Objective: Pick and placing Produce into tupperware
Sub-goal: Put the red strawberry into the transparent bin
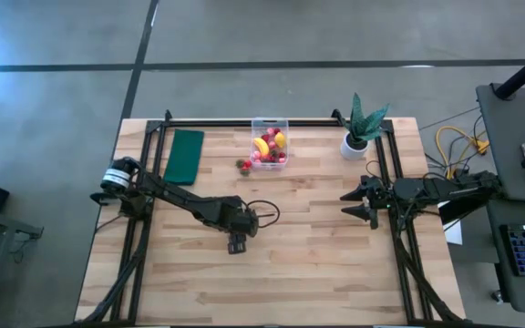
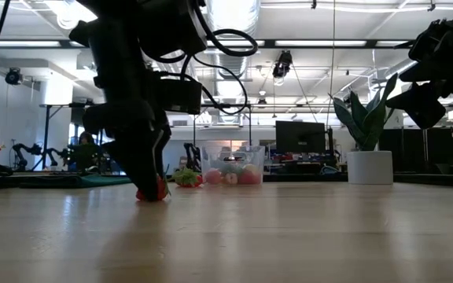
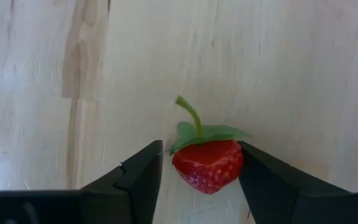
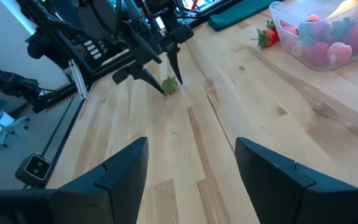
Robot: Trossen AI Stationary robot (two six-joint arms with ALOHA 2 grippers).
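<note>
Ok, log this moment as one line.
left gripper: open around strawberry on table | right gripper: open, waiting | tupperware: part-filled

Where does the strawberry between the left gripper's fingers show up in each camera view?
High view: hidden under the left gripper.
Low view: strawberry on the table, left of centre.
Left wrist view: centre, between the fingers.
Right wrist view: at the left gripper's tips.
Shared landmark: the tupperware.

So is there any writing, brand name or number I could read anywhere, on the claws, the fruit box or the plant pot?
No readable text in any view.
The left claw, the right claw, the clear tupperware and the white plant pot show no print.
The screens in the room behind are too small to read.
</note>
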